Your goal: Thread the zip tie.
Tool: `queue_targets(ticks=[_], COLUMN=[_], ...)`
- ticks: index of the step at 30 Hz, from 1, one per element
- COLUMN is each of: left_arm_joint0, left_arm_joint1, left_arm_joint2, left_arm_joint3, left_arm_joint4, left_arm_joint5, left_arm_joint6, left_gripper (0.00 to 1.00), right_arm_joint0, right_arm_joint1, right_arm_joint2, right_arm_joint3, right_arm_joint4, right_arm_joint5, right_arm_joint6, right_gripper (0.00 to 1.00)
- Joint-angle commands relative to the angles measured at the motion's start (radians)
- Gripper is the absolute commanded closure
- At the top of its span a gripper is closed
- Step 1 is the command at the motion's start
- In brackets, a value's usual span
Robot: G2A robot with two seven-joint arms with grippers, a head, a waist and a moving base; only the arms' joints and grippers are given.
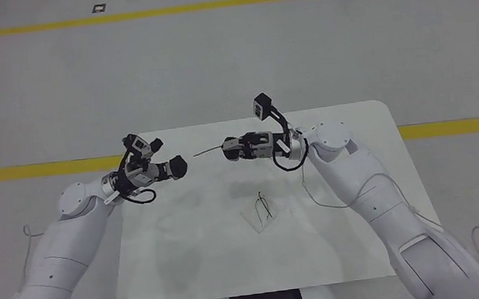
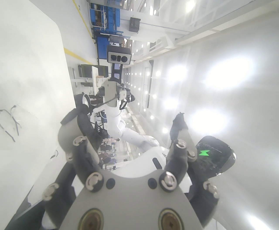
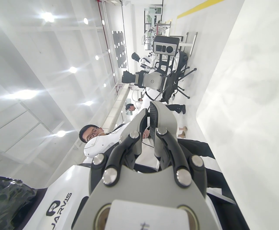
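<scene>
Black loose ties [image 1: 262,207] lie tangled near the middle of the table [image 1: 189,268]; perhaps three, though I cannot count them surely. Over the table's left part hangs the left gripper [image 1: 179,166], fingers spread wide and holding nothing. Farther off, over the table's far half, the right gripper [image 1: 227,148] is clamped on one zip tie [image 1: 207,151], its free end pointing toward the left gripper. The tie seems presented for threading. Next, the left gripper would need to catch that free end and bend it round.
</scene>
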Motion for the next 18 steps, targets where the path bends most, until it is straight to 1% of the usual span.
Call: queue_targets(ticks=[1, 3, 11, 13, 14, 16, 17, 18], left_arm_joint0=[0.014, 0.024, 0.024, 0.027, 0.025, 0.023, 0.021, 0.018], left_arm_joint1=[0.005, 0.01, 0.01, 0.009, 0.01, 0.009, 0.007, 0.006], left_arm_joint2=[-0.02, -0.032, -0.032, -0.026, -0.025, -0.021, -0.017, -0.014], left_arm_joint3=[0.013, 0.016, 0.016, 0.004, 0.002, 0.003, 0.007, 0.01], left_arm_joint4=[0.002, 0.004, 0.004, 0.028, 0.045, 0.037, 0.031, 0.031], left_arm_joint5=[0.007, 0.025, 0.025, 0.029, 0.032, 0.038, 0.04, 0.035], left_arm_joint6=[-0.031, -0.07, -0.07, -0.054, -0.059, -0.09, -0.108, -0.118], left_gripper=[0.0, 0.0, 0.0, 0.0, 0.0, 0.0, 0.0, 0.0], right_arm_joint0=[-0.018, -0.027, -0.027, -0.034, -0.044, -0.048, -0.051, -0.051], right_arm_joint1=[0.007, 0.011, 0.011, 0.011, 0.01, 0.009, 0.007, 0.005], right_arm_joint2=[0.019, 0.03, 0.03, 0.029, 0.027, 0.022, 0.017, 0.012], right_arm_joint3=[-0.014, -0.027, -0.027, -0.033, -0.046, -0.053, -0.056, -0.056], right_arm_joint4=[0.009, 0.012, 0.012, 0.018, 0.037, 0.051, 0.075, 0.087], right_arm_joint5=[-0.001, -0.009, -0.009, -0.01, -0.013, -0.016, -0.019, -0.022], right_arm_joint6=[0.012, 0.025, 0.025, 0.017, 0.016, 0.027, 0.036, 0.04], right_gripper=[1.0, 1.0, 1.0, 1.0, 1.0, 1.0, 1.0, 1.0])
